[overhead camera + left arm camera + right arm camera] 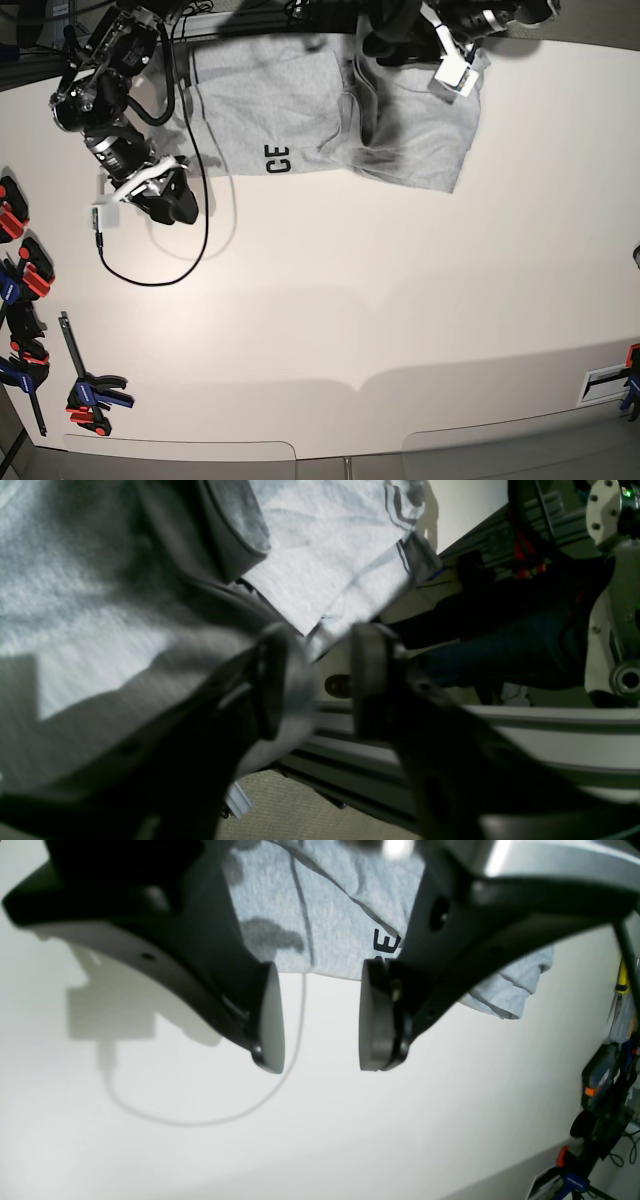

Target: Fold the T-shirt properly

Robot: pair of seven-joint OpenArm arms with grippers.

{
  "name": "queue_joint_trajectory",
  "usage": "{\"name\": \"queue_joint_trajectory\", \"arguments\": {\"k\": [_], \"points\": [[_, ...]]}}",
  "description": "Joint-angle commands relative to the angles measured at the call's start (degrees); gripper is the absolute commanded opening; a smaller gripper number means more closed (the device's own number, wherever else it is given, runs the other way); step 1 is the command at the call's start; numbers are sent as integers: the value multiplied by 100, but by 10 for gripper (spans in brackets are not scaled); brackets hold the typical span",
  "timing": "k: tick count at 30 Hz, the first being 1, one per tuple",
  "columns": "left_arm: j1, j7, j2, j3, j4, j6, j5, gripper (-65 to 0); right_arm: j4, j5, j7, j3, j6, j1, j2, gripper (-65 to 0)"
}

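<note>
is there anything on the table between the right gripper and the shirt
Nothing visible. The right gripper hangs open over bare white table, and the T-shirt lies just beyond its fingers with only clear surface between. The thin curved line there looks like a cable's shadow, though that is not certain.

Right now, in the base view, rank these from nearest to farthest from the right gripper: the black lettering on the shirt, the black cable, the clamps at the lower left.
From the right gripper:
1. black cable, looping just beside it.
2. black lettering, toward the shirt.
3. clamps, far down at the table's lower-left edge.
</note>
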Motion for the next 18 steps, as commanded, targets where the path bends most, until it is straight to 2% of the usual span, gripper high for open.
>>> {"name": "queue_joint_trajectory", "arguments": {"k": [1, 4, 7, 9, 12, 14, 18], "points": [[48, -96, -17, -15, 107, -71, -140, -420, 111, 166, 111, -2, -2, 79, 44, -414], [48, -184, -17, -15, 107, -71, -149, -417, 111, 166, 109, -2, 0, 79, 44, -414], [15, -581, -17, -17, 107, -71, -125, -421, 111, 166, 111, -2, 0, 79, 44, -414], [-57, -885, -15, -15, 107, -71, 208, -468, 111, 166, 111, -2, -2, 79, 44, -414], [-254, -1204, -15, -15, 105, -71, 1119, -574, 111, 164, 111, -2, 0, 79, 44, -414], [-409, -1394, -15, -15, 105, 149, 1506, -603, 111, 166, 111, -2, -2, 79, 44, -414], [-734, -1429, -15, -15, 57, 487, 1749, -604, 111, 166, 114, -2, -2, 79, 42, -414]]}}
